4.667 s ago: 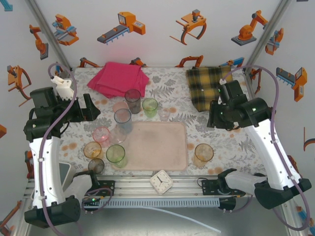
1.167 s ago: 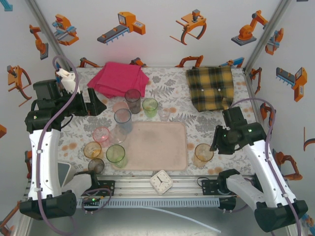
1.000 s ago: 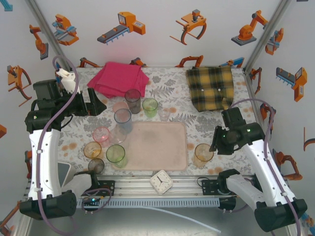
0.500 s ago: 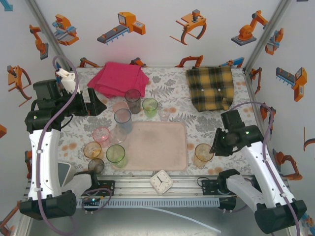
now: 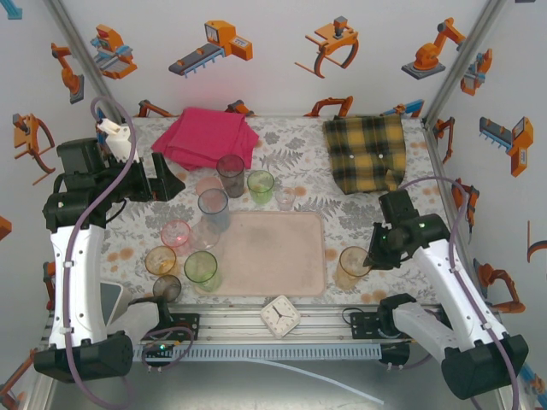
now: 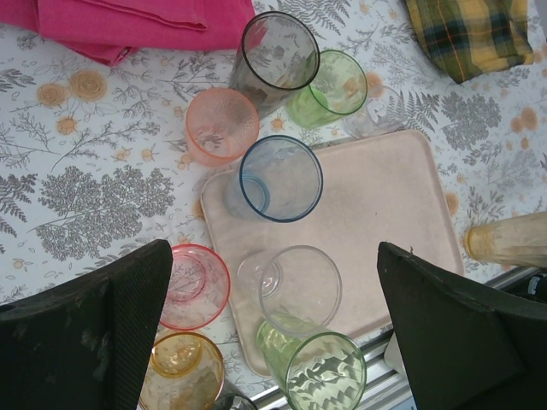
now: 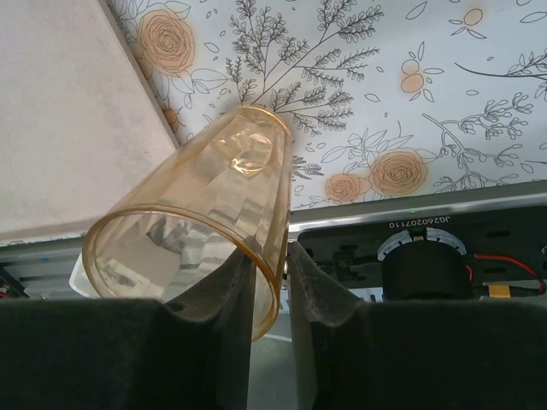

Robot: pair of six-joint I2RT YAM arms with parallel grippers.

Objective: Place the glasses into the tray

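R arm bends down at the near-right part of the surface. The right hand is set at the amber glass, which stands just right of the tray, outside its rim & close to the surface's near edge. In the wrist view, one of the fingers sits inside the glass mouth & the other outside, w/ the glass wall in the narrow gap between them. Whether they actually pinch it can't be told. The left hand hangs wide open w/ nothing in it, above the other glasses. These are pink, amber, green, smoky, blue & clear ones, grouped along the tray's left side & far-left corner. A blue one & a clear one overlap the tray's left rim in the wrist view. Can't tell if they stand on it or beside it.
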